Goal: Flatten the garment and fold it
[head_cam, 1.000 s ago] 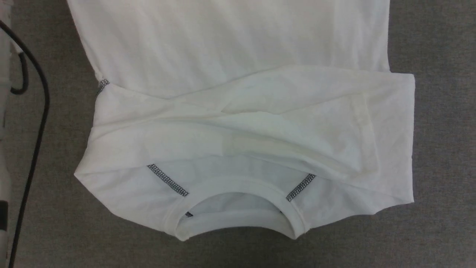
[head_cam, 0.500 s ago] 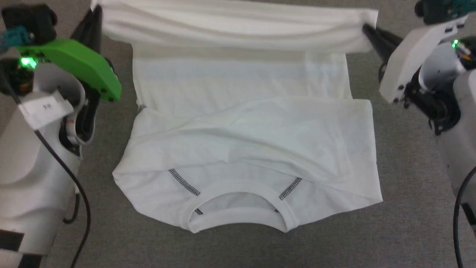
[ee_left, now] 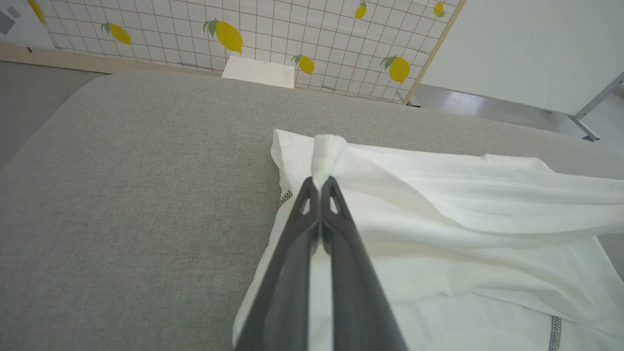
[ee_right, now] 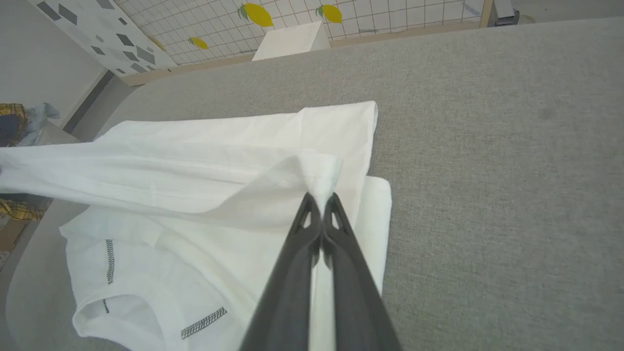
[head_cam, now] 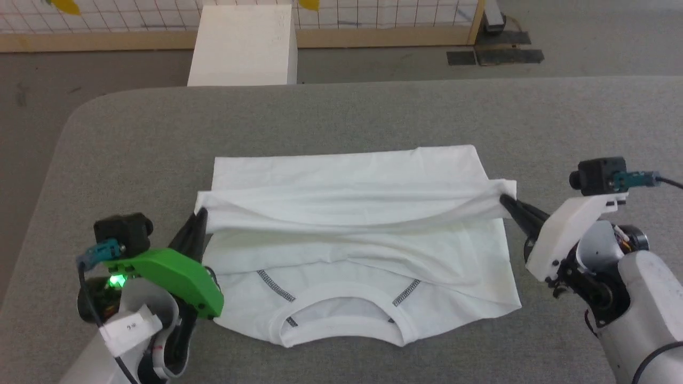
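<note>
The white shirt (head_cam: 352,250) lies on the grey tabletop (head_cam: 341,117), dark zigzag seams flanking its ribbed collar; the hem edge hangs taut above it; left hand (head_cam: 201,216) and right hand (head_cam: 505,201) each pinch a corner tight.

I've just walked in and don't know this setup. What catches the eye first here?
A white garment lies on the grey table, collar toward the robot. The left gripper and right gripper each pinch one end of a lifted fold stretched across it. Beyond the far edge stands a white box.
</note>
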Controlling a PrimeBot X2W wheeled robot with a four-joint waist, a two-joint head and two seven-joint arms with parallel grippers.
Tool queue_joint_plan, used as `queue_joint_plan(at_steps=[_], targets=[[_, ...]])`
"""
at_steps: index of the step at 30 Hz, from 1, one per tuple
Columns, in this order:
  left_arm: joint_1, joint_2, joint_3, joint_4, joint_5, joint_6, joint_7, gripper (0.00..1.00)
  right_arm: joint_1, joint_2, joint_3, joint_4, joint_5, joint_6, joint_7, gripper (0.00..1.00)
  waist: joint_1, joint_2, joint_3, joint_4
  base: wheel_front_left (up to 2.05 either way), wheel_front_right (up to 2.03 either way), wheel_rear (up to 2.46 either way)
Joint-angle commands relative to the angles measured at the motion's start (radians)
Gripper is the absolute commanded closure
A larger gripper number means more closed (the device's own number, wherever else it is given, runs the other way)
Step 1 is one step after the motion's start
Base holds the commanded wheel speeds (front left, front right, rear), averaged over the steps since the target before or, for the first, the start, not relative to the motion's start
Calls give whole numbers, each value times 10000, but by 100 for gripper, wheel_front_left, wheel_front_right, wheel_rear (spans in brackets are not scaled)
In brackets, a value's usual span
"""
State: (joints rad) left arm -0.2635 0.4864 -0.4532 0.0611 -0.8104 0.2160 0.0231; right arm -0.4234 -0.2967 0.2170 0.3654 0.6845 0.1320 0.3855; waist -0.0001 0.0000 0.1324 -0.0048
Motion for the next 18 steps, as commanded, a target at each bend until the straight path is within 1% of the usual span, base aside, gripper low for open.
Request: queue_joint_plan(at_steps=[1,4,10,14,18], targets=[[368,-118,54,-119,-164,159,-117,100,350,103,-133,-114,64,-13,-53,100,1,0,-359,-12,0,0,0],[994,-232,68,-259,-307,435,-195,100,989,300,-489,-275,15,-13,-94,100,1,0,-431,-10,0,0,0],[1896,-235,289,-211,-494,997,-319,100,2050,626,-1270,-466,-235,-13,-48,100,1,0,-545,13,0,0,0],[2357,-271,297,-45,-683,1127,-245,100,2579,834,-1553,-505,-503,-13,152,100,1,0,-577,-1,0,0,0],[2674,-395,260,303,-892,1238,-101,100,2924,984,-1622,-468,-789,-13,413,100,1,0,-556,-44,0,0,0]])
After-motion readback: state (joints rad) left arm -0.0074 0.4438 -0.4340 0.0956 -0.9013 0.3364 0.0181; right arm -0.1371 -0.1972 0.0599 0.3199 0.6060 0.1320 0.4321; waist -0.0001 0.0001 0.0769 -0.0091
